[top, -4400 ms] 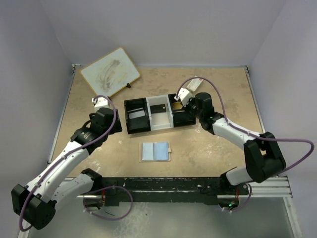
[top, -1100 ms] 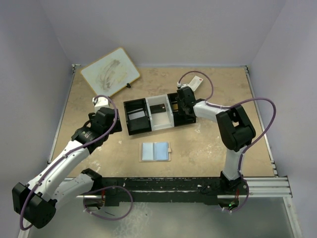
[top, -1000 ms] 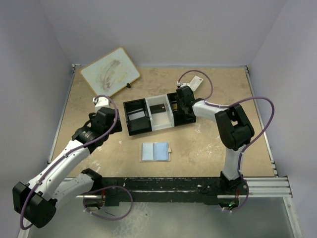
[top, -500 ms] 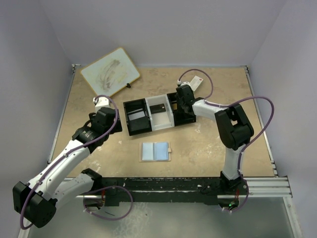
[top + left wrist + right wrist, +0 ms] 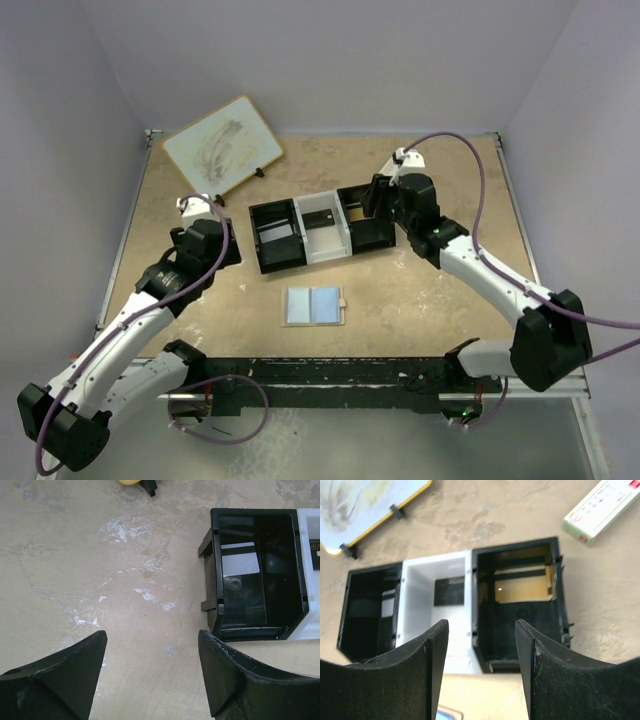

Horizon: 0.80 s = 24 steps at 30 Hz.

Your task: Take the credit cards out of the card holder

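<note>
The card holder (image 5: 315, 306) lies open on the table in front of the tray, pale blue inside; one blue corner (image 5: 447, 713) shows in the right wrist view. Cards lie in the three-part tray (image 5: 352, 250): a gold one (image 5: 522, 589) in the right black compartment, a black one (image 5: 449, 591) in the white middle, a pale one (image 5: 240, 565) in the left black part. My right gripper (image 5: 380, 200) (image 5: 480, 630) hangs open and holds nothing above the tray's right end. My left gripper (image 5: 225, 250) (image 5: 152, 640) is open over bare table left of the tray.
A yellow-edged whiteboard (image 5: 222, 145) leans at the back left. A white box with a red mark (image 5: 602, 510) lies behind the tray's right end. Walls close in the table on three sides.
My right gripper opened and rose back from the tray's right compartment, with the gold card lying inside. The right arm swung out to the right. My left arm shifted slightly left.
</note>
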{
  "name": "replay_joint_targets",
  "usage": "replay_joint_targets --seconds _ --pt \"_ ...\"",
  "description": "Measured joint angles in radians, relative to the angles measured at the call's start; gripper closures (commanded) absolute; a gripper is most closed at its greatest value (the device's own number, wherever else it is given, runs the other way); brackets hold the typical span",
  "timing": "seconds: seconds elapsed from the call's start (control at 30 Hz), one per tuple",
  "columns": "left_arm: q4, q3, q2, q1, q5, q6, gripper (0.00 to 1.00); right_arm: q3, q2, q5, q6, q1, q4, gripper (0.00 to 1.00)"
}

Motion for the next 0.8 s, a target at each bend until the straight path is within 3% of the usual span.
replay_joint_targets --seconds 0.23,0.37,0.5,0.63,0.8 --pt "0.0 0.0 -0.087 0.0 -0.061 -0.014 0.27 -0.159 -0.153 0.029 0.068 0.131 -0.01 0.31" --pt "0.0 0.0 -0.127 0.0 -0.137 -0.056 0.27 -0.205 -0.314 0.098 0.06 0.139 -0.037 0.11" --pt "-0.005 0.0 -0.17 0.0 -0.235 -0.109 0.26 -0.206 -0.467 0.238 0.006 0.135 -0.023 0.0" --pt "-0.026 0.001 -0.23 0.0 -0.329 -0.169 0.25 -0.206 -0.556 0.345 -0.046 0.126 -0.017 0.01" --pt "-0.046 0.002 -0.265 0.0 -0.285 -0.182 0.24 -0.201 -0.527 0.184 -0.042 0.101 -0.005 0.11"
